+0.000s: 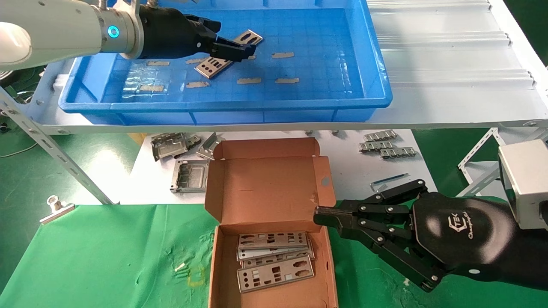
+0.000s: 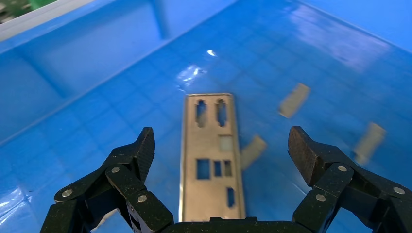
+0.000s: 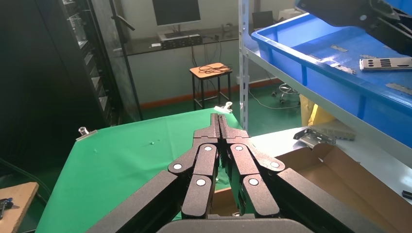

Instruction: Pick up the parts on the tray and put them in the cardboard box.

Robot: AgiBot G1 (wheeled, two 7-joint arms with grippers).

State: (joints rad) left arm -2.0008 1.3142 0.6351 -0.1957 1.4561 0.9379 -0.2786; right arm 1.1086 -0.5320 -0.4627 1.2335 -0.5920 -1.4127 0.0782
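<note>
One silver part (image 1: 212, 66) lies flat on the floor of the blue tray (image 1: 222, 105), reaching from back right to front left. My left gripper (image 1: 233, 49) hovers just above it, open. In the left wrist view the part (image 2: 212, 160) lies lengthwise between the spread fingertips (image 2: 145, 145), with the gripper (image 2: 221, 145) not touching it. Below the shelf, the cardboard box (image 1: 218, 273) stands open and holds several stacked parts (image 1: 274, 261). My right gripper (image 1: 319, 212) sits shut and empty by the box's right wall, also seen in its own wrist view (image 3: 218, 119).
Tan tape strips (image 1: 282, 54) dot the tray floor. Grey folded brackets (image 1: 171, 145) and small metal strips (image 1: 387, 145) lie on the white surface behind the box. A metal clip (image 1: 55, 207) holds the green cloth at the left. Slanted shelf struts (image 1: 51, 145) flank the area.
</note>
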